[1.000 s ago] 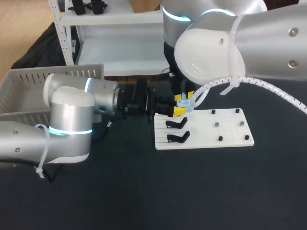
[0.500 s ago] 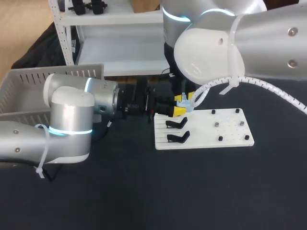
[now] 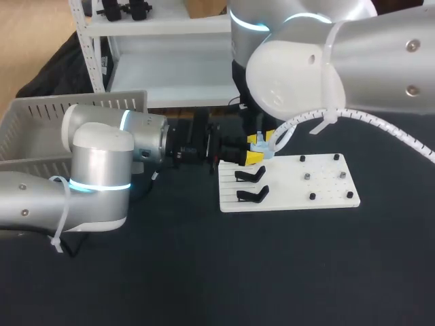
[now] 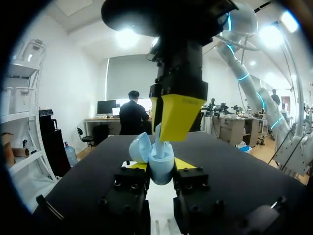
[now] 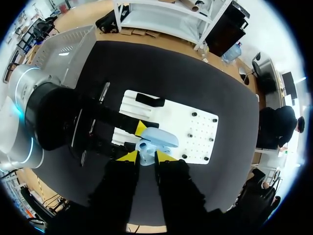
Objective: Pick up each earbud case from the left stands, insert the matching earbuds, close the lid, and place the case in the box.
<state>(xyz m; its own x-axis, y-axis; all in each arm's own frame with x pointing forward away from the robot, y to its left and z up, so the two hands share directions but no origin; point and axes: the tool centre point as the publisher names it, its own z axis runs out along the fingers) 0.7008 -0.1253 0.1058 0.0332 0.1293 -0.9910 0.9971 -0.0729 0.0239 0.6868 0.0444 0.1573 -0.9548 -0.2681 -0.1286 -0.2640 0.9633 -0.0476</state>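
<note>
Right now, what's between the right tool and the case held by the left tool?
A pale blue earbud, pinched in the right tool, its lower end inside the open case. The left wrist view shows it best.

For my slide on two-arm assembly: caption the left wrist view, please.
Left gripper holds the open light-blue earbud case while the right gripper, above it, holds an earbud at its opening.

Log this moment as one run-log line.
left gripper: shut on blue earbud case, lid open | right gripper: shut on earbud, at case mouth | stage: earbud insertion
</note>
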